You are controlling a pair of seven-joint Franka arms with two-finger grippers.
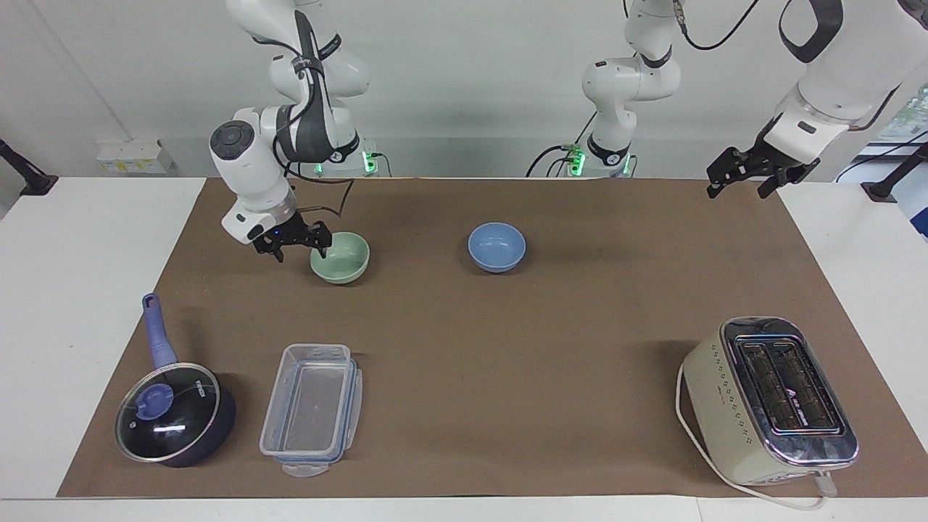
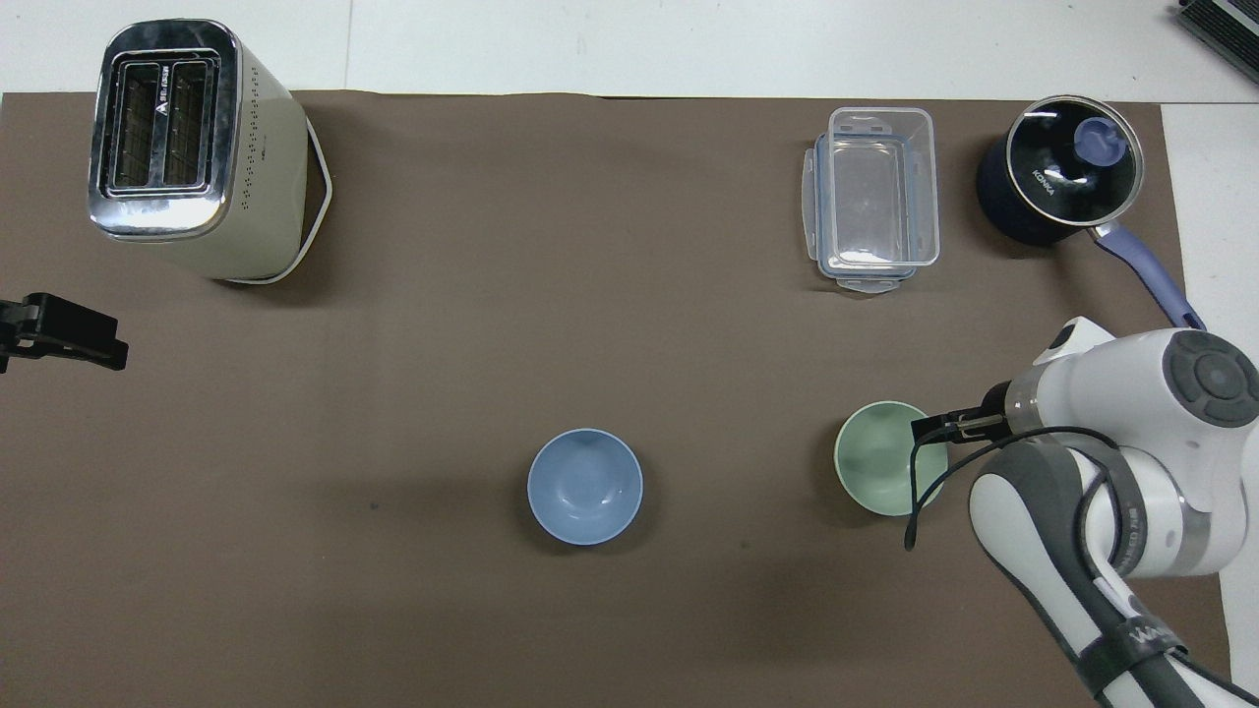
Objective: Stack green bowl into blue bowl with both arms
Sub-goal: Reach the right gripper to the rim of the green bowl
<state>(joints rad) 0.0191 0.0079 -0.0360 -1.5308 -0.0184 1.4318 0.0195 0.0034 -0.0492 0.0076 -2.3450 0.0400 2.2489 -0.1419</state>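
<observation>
The pale green bowl [image 1: 341, 258] [image 2: 888, 459] stands upright on the brown mat toward the right arm's end. The blue bowl [image 1: 496, 247] [image 2: 585, 486] sits beside it near the table's middle, a bowl's width or more apart. My right gripper [image 1: 299, 250] [image 2: 934, 426] is low and open at the green bowl's rim on the right arm's side, one fingertip [image 1: 320, 246] at the rim; whether it touches I cannot tell. My left gripper [image 1: 739, 188] [image 2: 69, 334] hangs open and raised over the mat's edge at the left arm's end, holding nothing.
A cream toaster [image 1: 768, 399] [image 2: 187, 147] stands farthest from the robots at the left arm's end. A clear plastic container [image 1: 312, 409] [image 2: 873, 197] and a dark blue lidded saucepan [image 1: 174, 415] [image 2: 1057, 167] sit farther from the robots than the green bowl.
</observation>
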